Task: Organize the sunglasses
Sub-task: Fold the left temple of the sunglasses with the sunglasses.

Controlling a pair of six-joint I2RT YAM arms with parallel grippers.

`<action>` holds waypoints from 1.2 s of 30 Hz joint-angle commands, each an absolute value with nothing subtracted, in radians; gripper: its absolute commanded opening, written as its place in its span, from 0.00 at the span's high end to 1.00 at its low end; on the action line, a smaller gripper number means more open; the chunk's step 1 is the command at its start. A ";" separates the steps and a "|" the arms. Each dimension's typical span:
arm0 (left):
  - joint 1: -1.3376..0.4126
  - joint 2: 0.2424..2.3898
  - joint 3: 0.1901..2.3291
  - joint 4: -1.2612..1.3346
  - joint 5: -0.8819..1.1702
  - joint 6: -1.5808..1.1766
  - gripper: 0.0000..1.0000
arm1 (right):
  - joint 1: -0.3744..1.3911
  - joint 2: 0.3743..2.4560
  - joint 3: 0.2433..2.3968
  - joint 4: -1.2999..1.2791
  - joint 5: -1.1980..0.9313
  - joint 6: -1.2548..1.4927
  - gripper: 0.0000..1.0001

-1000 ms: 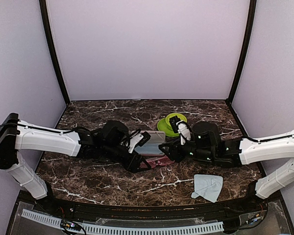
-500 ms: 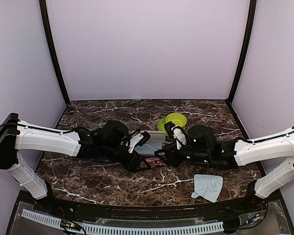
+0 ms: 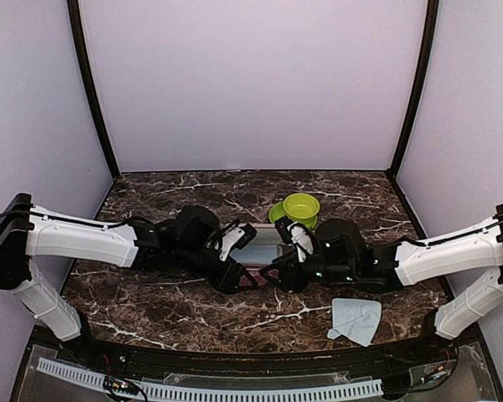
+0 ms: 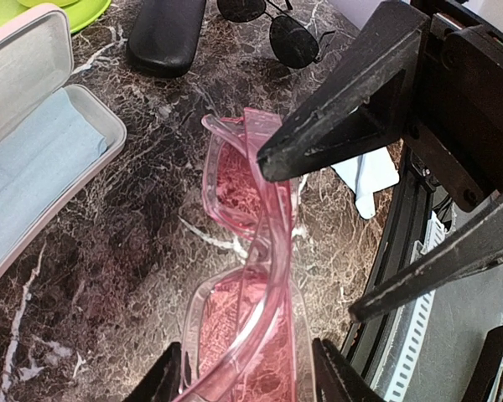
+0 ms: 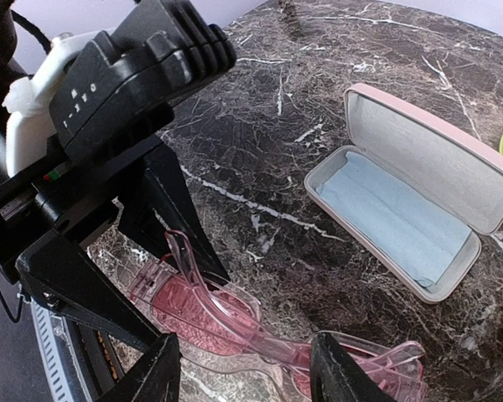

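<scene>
**Pink Pair Carried Between Two End Effectors, Open Case Ahead**

The pink sunglasses (image 4: 251,251) are held just above the counter (image 3: 168,293), clamped across the frame between the half-closed fingers of the left end effector (image 4: 247,373). The right end effector (image 5: 247,364) is set astride the same pair with its jaws parted. One finger touches the upper edge of the frame and the other stands just off it, so no firm hold is judged there.

The step in hand is judged to be the folding of the temples, so the pair can be laid into the pink case (image 5: 436,159). The left grip is best kept steady and level while the temples are pressed in gently, since thin plastic can be twisted easily.

The case lies open ahead and to the left of the right end effector, with bare counter between. To the right of the left end effector, the black wire sunglasses (image 4: 289,38) and the black case (image 4: 168,33) lie close together and are best avoided. Little room is left between the two end effectors themselves.
</scene>
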State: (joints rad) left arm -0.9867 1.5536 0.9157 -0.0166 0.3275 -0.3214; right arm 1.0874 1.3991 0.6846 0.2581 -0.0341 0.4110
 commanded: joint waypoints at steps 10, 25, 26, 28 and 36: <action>-0.987 1.486 0.897 0.021 0.322 -0.316 0.98 | 1.098 1.343 0.670 0.252 0.011 0.411 0.44; -0.840 1.464 0.850 0.071 0.643 -0.516 0.98 | 1.016 1.198 0.745 -0.052 0.001 0.181 0.26; -0.825 1.460 0.843 0.084 0.669 -0.535 0.98 | 1.016 1.199 0.749 -0.064 -0.009 0.162 0.25; -0.804 1.459 0.834 0.106 0.722 -0.573 0.98 | 1.016 1.213 0.765 -0.094 -0.037 0.129 0.25; -0.772 1.484 0.825 0.148 0.867 -0.682 0.98 | 1.074 1.317 0.861 -0.181 0.066 0.004 0.25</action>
State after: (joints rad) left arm -0.7837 1.4994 0.8387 0.0967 0.7559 -0.6106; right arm 1.0397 1.2781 0.8017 -0.1337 0.0013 0.1005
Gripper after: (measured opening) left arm 0.474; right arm 0.749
